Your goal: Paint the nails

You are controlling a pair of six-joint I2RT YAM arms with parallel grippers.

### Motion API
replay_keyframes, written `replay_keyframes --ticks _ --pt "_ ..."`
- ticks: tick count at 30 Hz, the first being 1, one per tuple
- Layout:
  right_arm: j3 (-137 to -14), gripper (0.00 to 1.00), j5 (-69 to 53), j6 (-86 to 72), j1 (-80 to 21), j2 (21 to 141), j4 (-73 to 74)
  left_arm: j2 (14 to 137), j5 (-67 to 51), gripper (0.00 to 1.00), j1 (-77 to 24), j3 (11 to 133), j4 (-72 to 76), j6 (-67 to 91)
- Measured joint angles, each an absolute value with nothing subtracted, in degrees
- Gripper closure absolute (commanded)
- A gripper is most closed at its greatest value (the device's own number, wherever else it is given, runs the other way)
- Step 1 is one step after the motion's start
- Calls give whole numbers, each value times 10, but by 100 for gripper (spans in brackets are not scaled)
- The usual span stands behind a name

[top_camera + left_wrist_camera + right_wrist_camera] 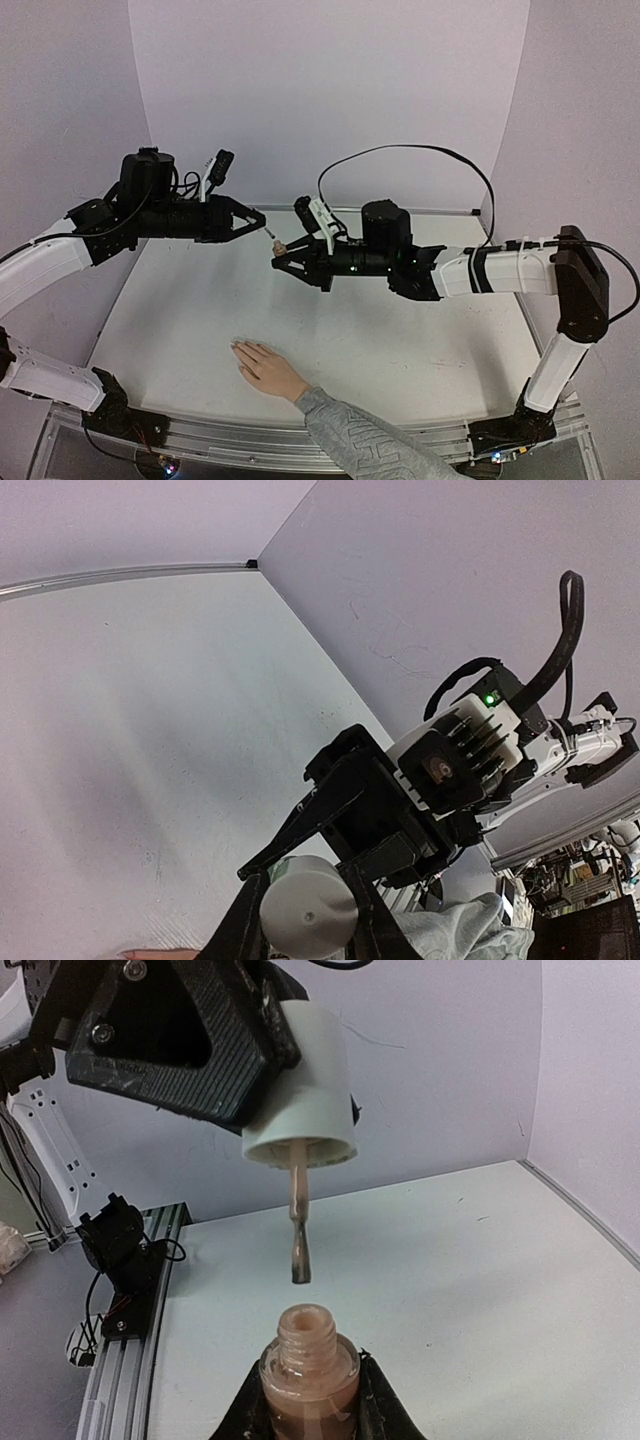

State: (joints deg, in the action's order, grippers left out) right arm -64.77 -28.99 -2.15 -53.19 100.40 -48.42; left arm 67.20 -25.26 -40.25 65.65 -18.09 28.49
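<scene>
A light-skinned hand (266, 369) in a grey patterned sleeve (365, 440) lies flat on the table near the front edge. Its nails (240, 350) show only as tiny pale tips. Above the table's middle, my left gripper (259, 224) (306, 920) is shut on a white cap (308, 912) (301, 1085). A polish-wet brush (299, 1245) hangs from that cap. Just below it, my right gripper (282, 253) (309, 1405) is shut on an uncapped bottle of peach nail polish (309, 1375). The brush tip hovers a short way above the bottle's neck, apart from it.
The white table (400, 340) meets pale walls at the back and sides. An aluminium rail (250, 440) with both arm bases runs along the near edge. A black cable (420, 150) loops above the right arm.
</scene>
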Motion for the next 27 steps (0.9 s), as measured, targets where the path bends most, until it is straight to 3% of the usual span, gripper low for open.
replay_keyframes --ticks 27 --pt "-658 100 -289 -22 -534 1005 -484 672 -238 100 -411 657 -196 278"
